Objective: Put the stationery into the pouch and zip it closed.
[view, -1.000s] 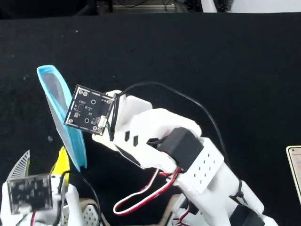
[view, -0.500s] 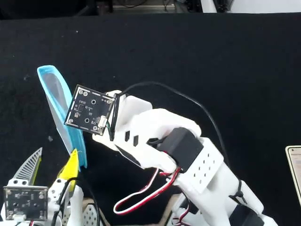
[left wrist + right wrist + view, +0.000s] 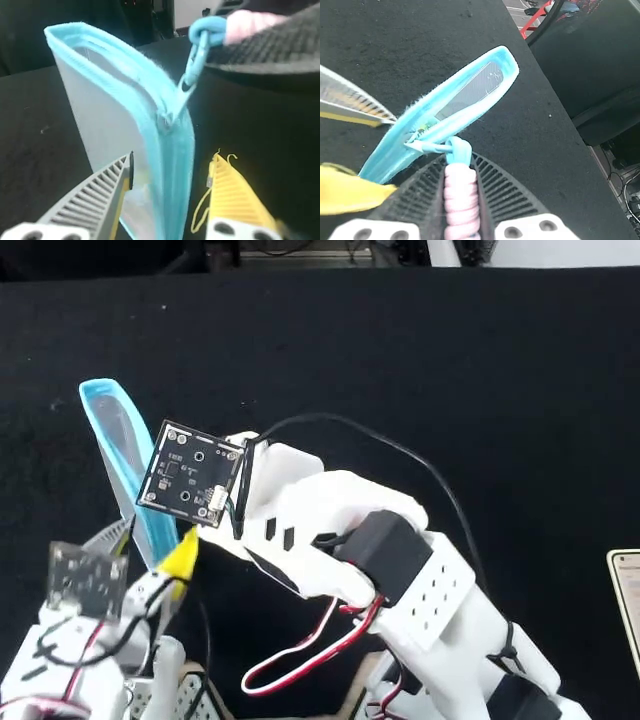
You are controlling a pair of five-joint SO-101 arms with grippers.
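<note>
Pouch on edge: one gripper on the zip pull, the other astride the near end.

The blue pouch (image 3: 118, 440) stands upright on its long edge at the left of the black table (image 3: 450, 370), well in from the far edge. The right gripper (image 3: 457, 152) is clamped on the pink tab (image 3: 461, 195) tied to the zip pull (image 3: 434, 147), whose slider sits near the pouch's near end. The left gripper (image 3: 148, 540) is spread wide, with the grey finger (image 3: 95, 200) on one side of that end and the yellow finger (image 3: 232, 200) on the other. A pale card (image 3: 628, 590) lies well apart at the table's right edge.
</note>
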